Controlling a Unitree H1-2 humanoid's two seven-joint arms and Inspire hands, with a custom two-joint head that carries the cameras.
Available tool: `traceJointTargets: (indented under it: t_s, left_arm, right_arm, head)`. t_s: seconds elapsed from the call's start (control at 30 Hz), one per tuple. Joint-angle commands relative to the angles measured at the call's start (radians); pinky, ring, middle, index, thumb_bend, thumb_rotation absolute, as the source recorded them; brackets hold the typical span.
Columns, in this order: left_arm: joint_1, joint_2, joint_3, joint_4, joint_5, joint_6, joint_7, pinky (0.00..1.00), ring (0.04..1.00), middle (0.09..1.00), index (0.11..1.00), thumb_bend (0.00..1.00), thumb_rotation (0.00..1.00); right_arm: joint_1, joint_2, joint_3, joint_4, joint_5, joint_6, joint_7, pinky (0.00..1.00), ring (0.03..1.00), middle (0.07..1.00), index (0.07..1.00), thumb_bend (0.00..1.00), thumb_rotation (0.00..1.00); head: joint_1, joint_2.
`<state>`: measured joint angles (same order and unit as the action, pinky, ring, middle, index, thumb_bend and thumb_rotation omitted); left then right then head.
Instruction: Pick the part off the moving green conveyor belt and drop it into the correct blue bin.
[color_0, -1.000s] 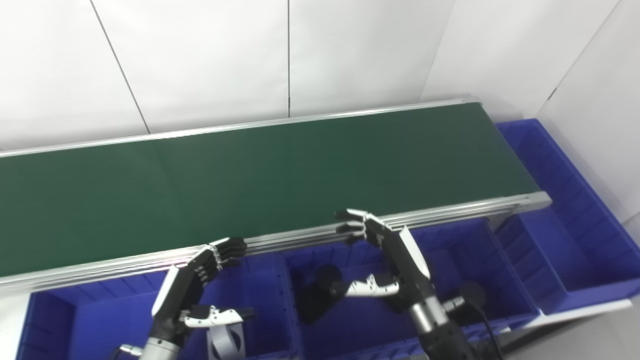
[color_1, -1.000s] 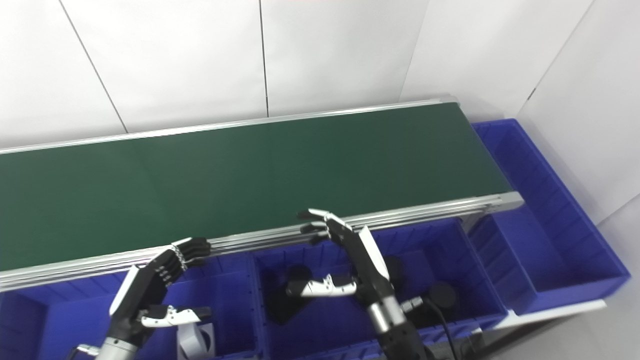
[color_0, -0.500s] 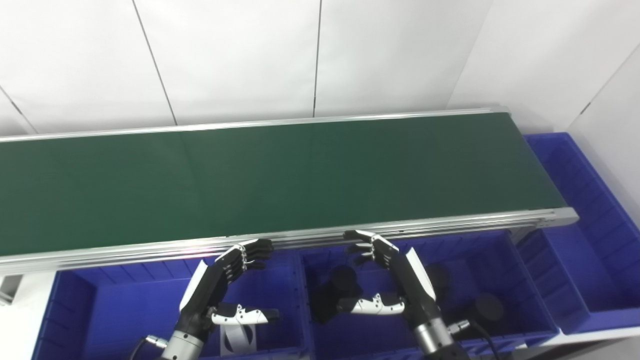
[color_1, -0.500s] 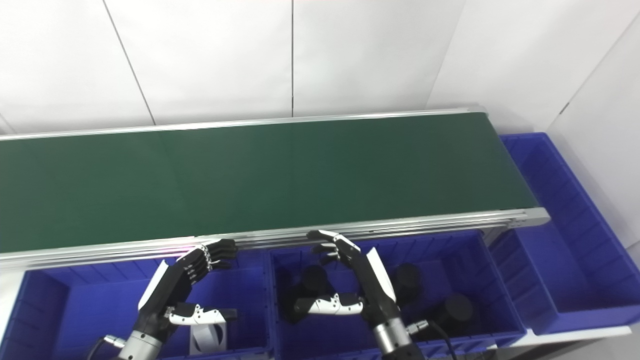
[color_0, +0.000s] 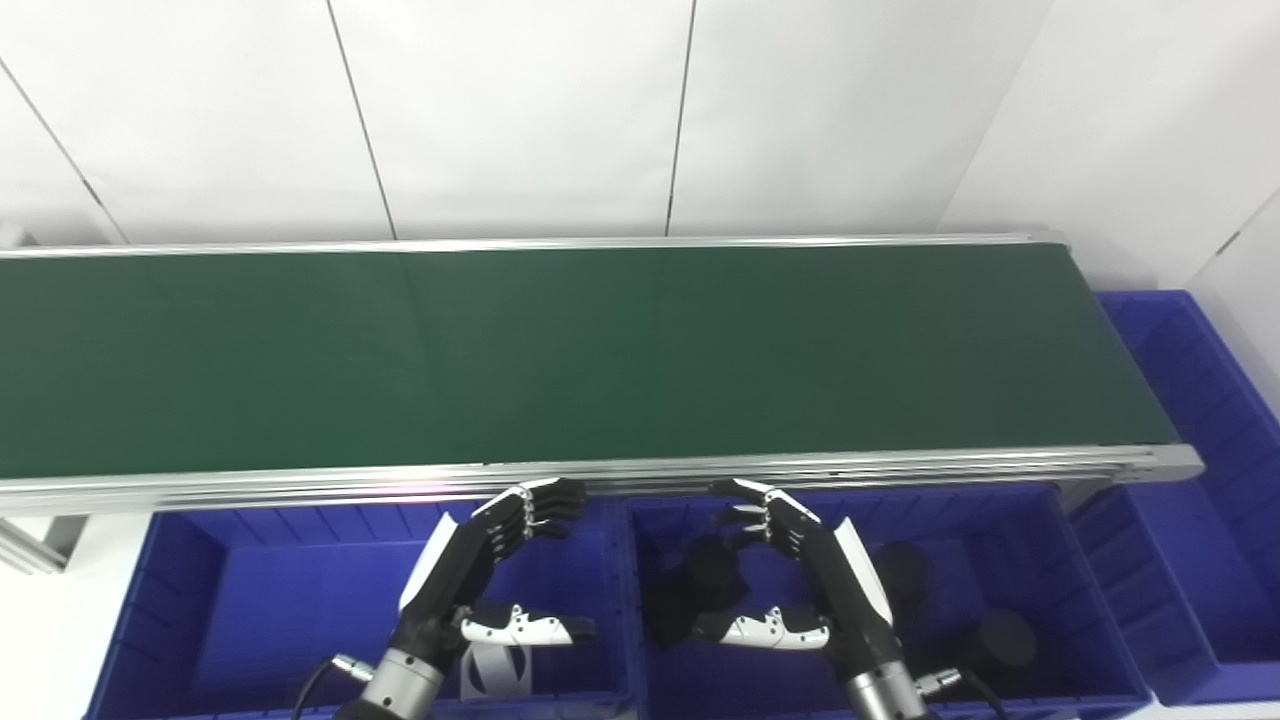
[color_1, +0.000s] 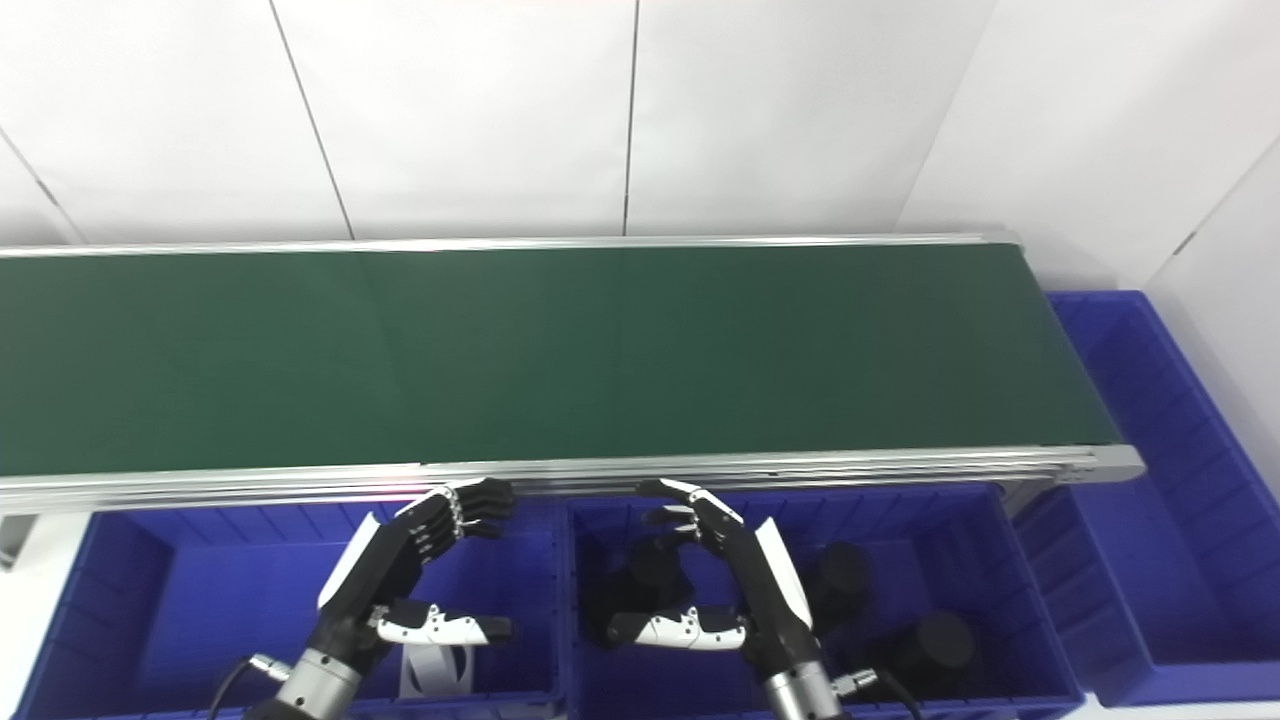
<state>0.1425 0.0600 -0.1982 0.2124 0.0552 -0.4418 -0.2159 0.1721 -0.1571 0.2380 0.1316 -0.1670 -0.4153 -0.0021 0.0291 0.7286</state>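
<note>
Hands wait over the blue bins: left hand and right hand with fingers slightly bent, holding nothing, because no part is visible on the green conveyor belt

white panel wall | behind, dark vertical seams
</note>
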Motion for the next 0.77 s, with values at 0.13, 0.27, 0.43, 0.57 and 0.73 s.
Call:
traceJointTargets:
  t_s: [0.13, 0.27, 0.43, 0.57, 0.73]
  left_arm:
    - [-0.01, -0.008, -0.03, -0.023, 0.037, -0.028, 0.053, 0.68, 0.737, 0.764, 0.751, 0.9, 0.12]
    - [-0.01, -0.001, -0.039, -0.023, 0.03, -0.028, 0.062, 0.68, 0.736, 0.765, 0.75, 0.91, 0.13]
    - [-0.012, 0.004, -0.048, -0.026, 0.039, -0.028, 0.074, 0.69, 0.737, 0.763, 0.75, 0.9, 0.12]
    - [-0.014, 0.006, -0.05, -0.024, 0.039, -0.027, 0.078, 0.69, 0.74, 0.765, 0.753, 0.9, 0.13]
    - [-0.015, 0.012, -0.052, -0.023, 0.038, -0.027, 0.084, 0.69, 0.741, 0.765, 0.753, 0.9, 0.12]
  right_arm:
    - [-0.016, -0.024, 0.007, -0.014, 0.019, -0.054, -0.006, 0.59, 0.712, 0.805, 0.748, 0.9, 0.36]
    - [-0.015, -0.028, 0.012, -0.018, 0.028, -0.055, -0.006, 0.59, 0.714, 0.81, 0.749, 0.91, 0.34]
    - [-0.018, -0.03, 0.017, -0.014, 0.022, -0.054, -0.012, 0.58, 0.716, 0.806, 0.749, 0.9, 0.34]
    - [-0.022, -0.027, 0.02, -0.012, 0.02, -0.054, -0.015, 0.58, 0.718, 0.799, 0.747, 0.9, 0.33]
    - [-0.035, -0.017, 0.026, -0.001, 0.013, -0.054, -0.012, 0.58, 0.708, 0.791, 0.745, 0.9, 0.33]
  head:
    - [-0.004, 0.003]
    - [-0.011, 0.003]
    - [-0.013, 0.002]
    - [-0.019, 0.001]
    - [-0.037, -0.004]
